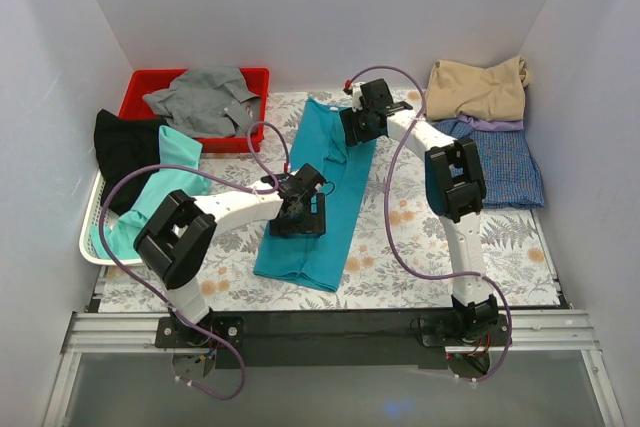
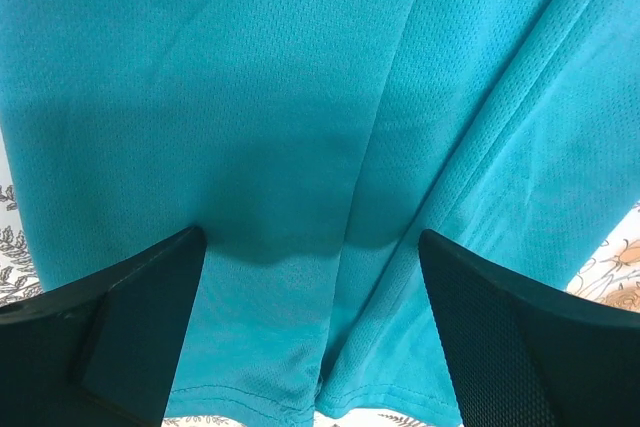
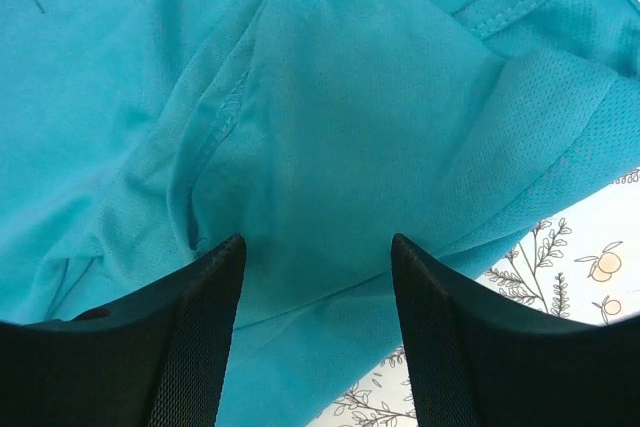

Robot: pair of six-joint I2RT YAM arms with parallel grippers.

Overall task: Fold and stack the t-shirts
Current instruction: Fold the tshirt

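We see the left gripper (image 2: 312, 237) and right gripper (image 3: 318, 242), jaws parted, over the teal t-shirt (image 1: 300, 262) at centre frame; fingertip contact is perhaps hidden.

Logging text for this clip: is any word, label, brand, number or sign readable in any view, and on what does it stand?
None can be read.
The teal t-shirt is plain in all three views.
The tablecloth carries only a flower and fern print, no lettering.
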